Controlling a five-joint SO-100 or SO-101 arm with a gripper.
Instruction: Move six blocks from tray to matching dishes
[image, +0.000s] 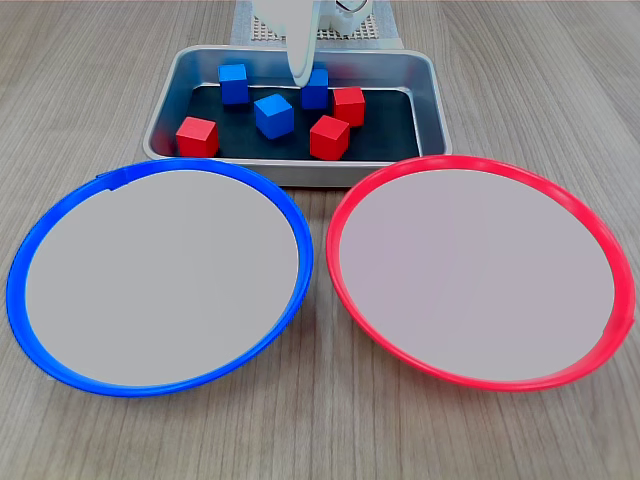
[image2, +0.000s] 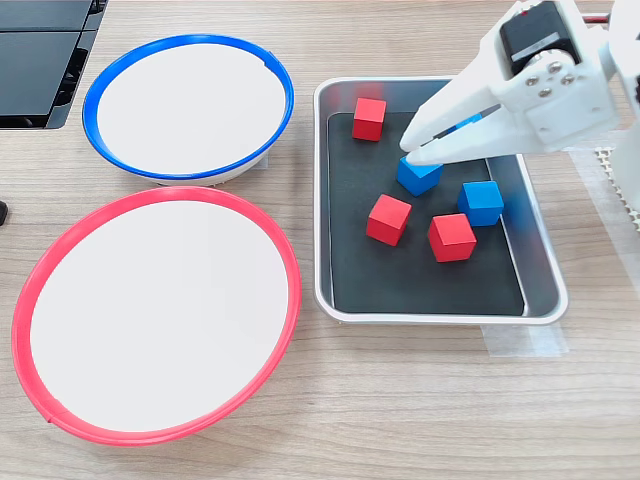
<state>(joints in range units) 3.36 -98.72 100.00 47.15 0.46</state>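
Tool tips sit atop a blue block inside the tray.

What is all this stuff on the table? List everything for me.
Red blocks: three, red, in the tray.
Blue blocks: three, blue, in the tray.
Tray: one, silver with a black bottom, behind both dishes in the first exterior view.
Blue dish: one, blue rim, holds no blocks.
Red dish: one, red rim, holds no blocks.
Black object: one, black, the second exterior view's top left corner.
Hand: one, white, over the tray at a blue block.
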